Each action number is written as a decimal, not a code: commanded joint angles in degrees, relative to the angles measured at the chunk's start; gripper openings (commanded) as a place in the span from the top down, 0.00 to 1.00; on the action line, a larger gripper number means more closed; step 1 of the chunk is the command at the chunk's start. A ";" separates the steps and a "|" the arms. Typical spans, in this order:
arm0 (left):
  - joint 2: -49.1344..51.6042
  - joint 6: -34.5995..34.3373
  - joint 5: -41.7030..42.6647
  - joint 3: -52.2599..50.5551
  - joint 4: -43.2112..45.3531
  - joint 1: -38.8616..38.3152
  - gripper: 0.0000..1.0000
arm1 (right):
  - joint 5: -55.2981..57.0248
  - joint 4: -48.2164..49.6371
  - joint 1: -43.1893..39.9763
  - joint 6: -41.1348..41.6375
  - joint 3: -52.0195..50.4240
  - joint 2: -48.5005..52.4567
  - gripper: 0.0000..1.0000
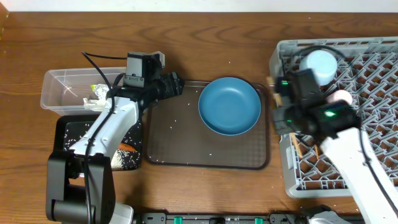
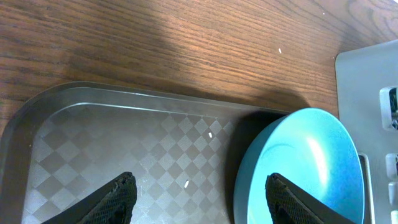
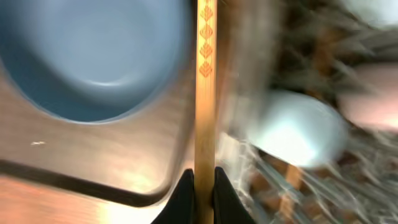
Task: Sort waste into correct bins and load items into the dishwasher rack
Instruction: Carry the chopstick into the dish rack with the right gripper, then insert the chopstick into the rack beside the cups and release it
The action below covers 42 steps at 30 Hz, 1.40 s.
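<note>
Beside rack (image 1: 281,56), right end effector (image 3: 204,182) pinching chopstick (image 3: 205,93)

We find the left arm (image 1: 106,127) angled forward-right, the left gripper (image 2: 199,183) with jaws spread wide, empty. The right arm (image 1: 357,149) is angled forward-left, the right gripper (image 3: 203,180) clamped on a chopstick (image 3: 205,93).

Overhead view bright & even, soft shadows on table (image 1: 199,37), left wrist view sharp, broad dim shadow on wood by tray (image 2: 124,98) rim, glare streak in light-blue bowl (image 2: 298,168), right wrist view heavy motion blur, rack (image 3: 298,37) smeared, chopstick (image 3: 205,93) fairly crisp, warm glare on tray
</note>
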 commanded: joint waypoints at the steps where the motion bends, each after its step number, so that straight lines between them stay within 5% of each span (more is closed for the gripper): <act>1: -0.13 -0.13 -0.46 -0.33 0.04 -0.13 0.31 | 3.13 -1.75 -5.35 -2.78 0.59 -1.53 0.99; 13: -0.13 -0.13 -0.46 -0.33 0.04 -0.13 0.31 | 5.75 -2.34 -15.21 -4.02 0.31 3.06 0.99; 42: -0.13 -0.13 -0.46 -0.33 0.02 -0.13 0.30 | 8.55 2.36 -15.61 -4.00 0.24 15.30 0.99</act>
